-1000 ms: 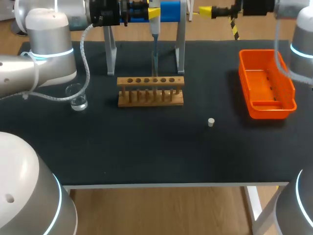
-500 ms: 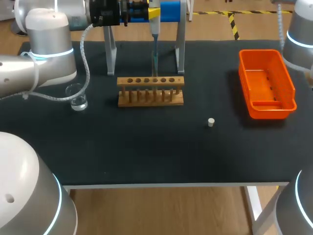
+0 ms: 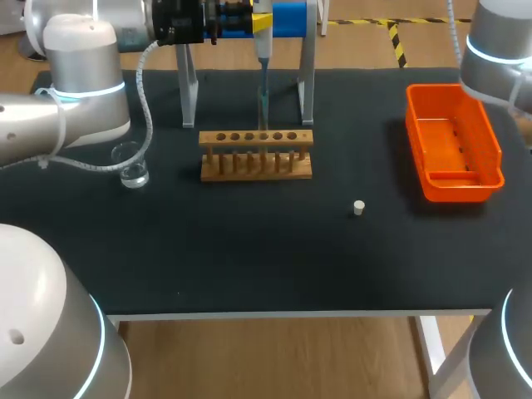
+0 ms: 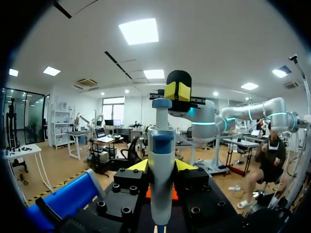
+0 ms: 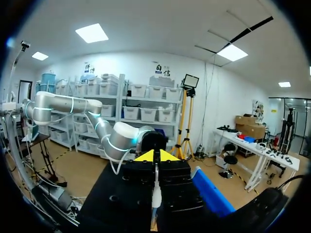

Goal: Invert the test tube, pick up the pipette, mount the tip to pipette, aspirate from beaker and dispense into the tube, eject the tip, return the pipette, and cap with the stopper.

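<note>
My left gripper (image 4: 163, 166) has its jaws clamped on the pipette (image 4: 161, 145), which hangs upright over the tube rack (image 3: 256, 158), its tip in the mouth of the test tube. I judge this the dispensing, so I'd hold it still and keep it vertical. My right gripper (image 5: 155, 156) has its jaws together, with nothing visibly held.

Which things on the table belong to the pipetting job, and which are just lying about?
Job:
- pipette, held in left gripper
- beaker
- stopper
- wooden tube rack, with the test tube

Not named in task:
- orange bin, possibly for ejected tips
- metal stand
</note>
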Motion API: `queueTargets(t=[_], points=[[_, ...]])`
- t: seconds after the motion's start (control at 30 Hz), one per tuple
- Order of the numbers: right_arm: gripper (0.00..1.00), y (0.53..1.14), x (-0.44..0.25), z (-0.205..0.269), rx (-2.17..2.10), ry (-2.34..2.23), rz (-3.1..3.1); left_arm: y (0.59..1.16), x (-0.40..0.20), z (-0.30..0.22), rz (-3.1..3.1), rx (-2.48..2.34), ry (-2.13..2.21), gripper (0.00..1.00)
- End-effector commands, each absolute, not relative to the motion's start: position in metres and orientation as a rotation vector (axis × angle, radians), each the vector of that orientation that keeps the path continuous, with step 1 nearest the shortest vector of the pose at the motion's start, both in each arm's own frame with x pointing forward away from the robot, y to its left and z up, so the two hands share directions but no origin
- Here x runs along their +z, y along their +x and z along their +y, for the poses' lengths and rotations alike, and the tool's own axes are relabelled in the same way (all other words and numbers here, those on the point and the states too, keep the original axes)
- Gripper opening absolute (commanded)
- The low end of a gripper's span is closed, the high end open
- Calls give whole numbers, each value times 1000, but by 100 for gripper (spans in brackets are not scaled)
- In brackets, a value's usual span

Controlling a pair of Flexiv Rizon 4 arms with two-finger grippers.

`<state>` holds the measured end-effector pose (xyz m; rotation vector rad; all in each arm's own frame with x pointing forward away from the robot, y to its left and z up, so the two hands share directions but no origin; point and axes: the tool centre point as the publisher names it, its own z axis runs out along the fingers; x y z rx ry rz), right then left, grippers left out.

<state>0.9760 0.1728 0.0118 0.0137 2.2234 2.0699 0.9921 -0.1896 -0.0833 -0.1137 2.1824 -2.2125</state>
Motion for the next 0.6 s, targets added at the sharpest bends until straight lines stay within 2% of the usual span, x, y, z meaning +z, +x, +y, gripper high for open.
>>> queueTargets(t=[0.03,0.6], points=[[0,988,13,182,2099,-34,2260,993,-84,-189,2182,-2216,-108,0],[0,993,12,227,2110,-117,2340,993,-84,-189,2182,-2216,-108,0]])
